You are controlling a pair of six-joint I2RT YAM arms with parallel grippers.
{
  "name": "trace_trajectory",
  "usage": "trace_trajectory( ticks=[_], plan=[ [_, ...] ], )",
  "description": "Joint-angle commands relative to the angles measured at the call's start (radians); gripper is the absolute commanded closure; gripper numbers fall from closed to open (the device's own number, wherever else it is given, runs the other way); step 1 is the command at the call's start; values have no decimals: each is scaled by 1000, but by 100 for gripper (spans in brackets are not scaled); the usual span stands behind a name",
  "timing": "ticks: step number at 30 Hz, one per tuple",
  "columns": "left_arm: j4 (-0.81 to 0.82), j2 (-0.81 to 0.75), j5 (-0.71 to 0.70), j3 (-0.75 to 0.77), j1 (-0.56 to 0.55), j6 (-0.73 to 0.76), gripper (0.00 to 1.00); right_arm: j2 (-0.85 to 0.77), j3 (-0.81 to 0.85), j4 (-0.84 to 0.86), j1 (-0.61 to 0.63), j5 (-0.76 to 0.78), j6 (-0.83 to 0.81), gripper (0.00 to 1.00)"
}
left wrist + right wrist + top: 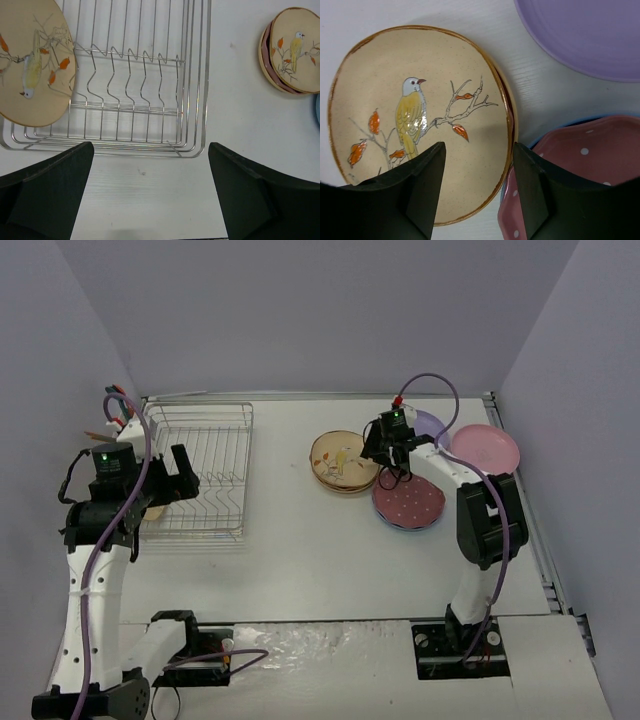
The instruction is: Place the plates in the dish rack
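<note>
Left pincer (150,147) spread, empty, by dish rack (215,440) — right pincer (479,147) spread above tan bird plate (420,100).

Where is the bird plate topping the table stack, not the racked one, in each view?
Top external: bird plate at centre, right of the dish rack.
Left wrist: bird plate in the upper right corner, right of the dish rack.
Right wrist: bird plate centre-left, large.
Shared landmark: dotted pink plate, lower right of it in top and right wrist views.
</note>
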Motion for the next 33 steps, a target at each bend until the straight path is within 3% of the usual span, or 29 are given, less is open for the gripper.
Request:
trace_trajectory(
  ticks=[1,8,15,18,33],
  plan=[
    [-12,-65,48,-37,-13,-14,3,40,70,-7,2,83,-33,49],
    [-39,-108,33,-73,-25,-6,3,92,78,-11,5,108,-48,62],
    [-33,-110,19,-92,-31,1,3,98,83,-15,4,121,-64,92],
    [-36,-107,17,-85,-30,4,3,92,82,-25,4,132,-64,99],
    [-26,-100,12,-80,-70,13,3,-110,47,-109,-14,146,-66,100]
  ],
)
